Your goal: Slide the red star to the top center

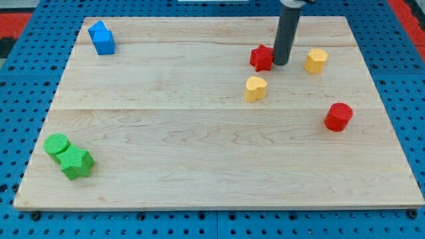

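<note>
Blue pegboard (40, 79) is showing on every side of the pale wooden board (199, 153) that I am working on, and the board's grain is running from the view's left to the view's right.

I am watching my tip (281, 63) sitting on the board near its top edge, a little to the view's right of centre. It is resting right against the red star (261, 58), on the star's right-hand side; I cannot tell whether the two are actually touching or just a hair apart. The rod is standing close to upright, and its upper end is running out of the view's top. It is a plain rod with no pincer on it, so no open or closed state applies.

The red star is lying near the top edge, right of centre. A yellow block (316, 60), roughly hexagonal, is sitting beside the rod on the right. A yellow heart (255, 88) is lying just below the star, apart from it. A red cylinder (339, 117) is standing toward the right edge, around mid-height.

Two blue blocks (102, 38) are huddling together in the top left corner; I cannot make out their shapes. In the bottom left corner a green cylinder (57, 144) is touching a green star (77, 163).
</note>
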You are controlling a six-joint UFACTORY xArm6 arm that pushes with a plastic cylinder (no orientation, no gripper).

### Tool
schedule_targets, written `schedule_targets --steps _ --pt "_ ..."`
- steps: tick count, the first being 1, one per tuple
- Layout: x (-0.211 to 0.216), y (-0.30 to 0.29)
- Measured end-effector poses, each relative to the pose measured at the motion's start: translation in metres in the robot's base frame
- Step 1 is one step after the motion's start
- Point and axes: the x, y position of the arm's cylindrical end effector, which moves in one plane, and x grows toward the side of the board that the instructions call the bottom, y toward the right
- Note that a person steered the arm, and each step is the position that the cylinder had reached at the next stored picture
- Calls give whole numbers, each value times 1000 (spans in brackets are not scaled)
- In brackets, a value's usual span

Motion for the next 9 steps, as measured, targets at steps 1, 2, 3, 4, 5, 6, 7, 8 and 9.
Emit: schedule_targets --steps 1,2,3,4,5,6,7,8,9 --pt "-19 -55" --pt "64 -28" --pt "30 -51" --pt "-6 -92" --pt "12 -111" --pt "-4 -126" --pt "-36 -116" --pt "-48 -116" --pt "-34 -101"
